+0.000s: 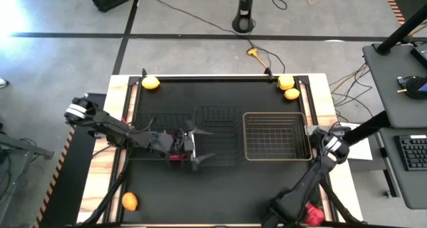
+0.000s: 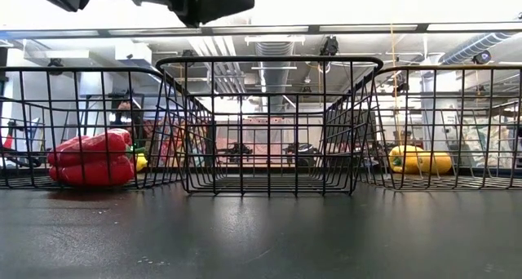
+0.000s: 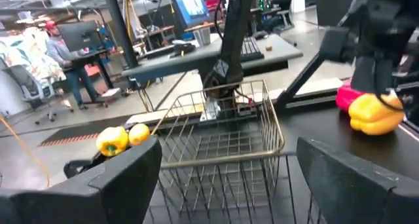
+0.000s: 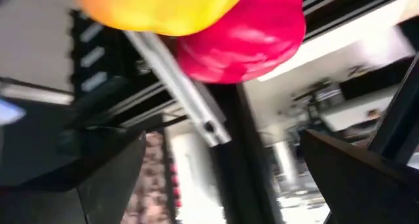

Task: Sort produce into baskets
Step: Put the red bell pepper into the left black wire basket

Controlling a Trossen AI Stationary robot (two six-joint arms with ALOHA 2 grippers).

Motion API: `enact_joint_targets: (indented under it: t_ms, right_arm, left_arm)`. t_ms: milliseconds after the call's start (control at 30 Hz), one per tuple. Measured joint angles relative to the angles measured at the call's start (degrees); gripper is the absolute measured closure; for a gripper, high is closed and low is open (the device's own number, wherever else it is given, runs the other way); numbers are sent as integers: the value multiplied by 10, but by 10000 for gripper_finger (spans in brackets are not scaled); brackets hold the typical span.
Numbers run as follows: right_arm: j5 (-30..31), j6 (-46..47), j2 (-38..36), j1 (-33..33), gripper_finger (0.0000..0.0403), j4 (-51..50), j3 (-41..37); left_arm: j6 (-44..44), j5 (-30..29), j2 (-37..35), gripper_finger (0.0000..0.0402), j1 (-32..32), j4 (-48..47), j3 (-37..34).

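Your left gripper [image 1: 197, 150], jaws released and empty, hovers above the black baskets; right gripper [image 1: 308, 213], also released, points at nearby red pepper [image 4: 245, 37] at five o'clock

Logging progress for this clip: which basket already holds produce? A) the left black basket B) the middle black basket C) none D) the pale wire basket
C: in the low view a red pepper shows through the left black basket but lies outside it; all three look empty.
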Motion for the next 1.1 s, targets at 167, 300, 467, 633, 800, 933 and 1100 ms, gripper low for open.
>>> enact_joint_targets:
  t_ms: [167,300,467,633,800,933,1100]
  right_arm:
    - [20,-33,0,19,5,2,-43]
    - [29,-52,-5,33,5,12,-74]
    - [28,-69,-6,39,6,71,-106]
    - [27,-69,-13,41,6,145,-144]
    - [23,-83,-15,40,6,170,-161]
    - [45,-89,-17,41,6,172,-161]
    - [54,-104,-17,41,6,172,-160]
  left_arm:
    - [-10,9,18,66,0,-6,12]
    - [-26,17,22,66,0,-7,19]
    - [-47,20,22,66,0,-12,23]
    - [-73,20,22,66,0,-15,18]
    - [-98,21,22,66,0,-34,16]
    - [-101,19,22,66,0,-40,16]
    - [-94,19,22,66,0,-45,16]
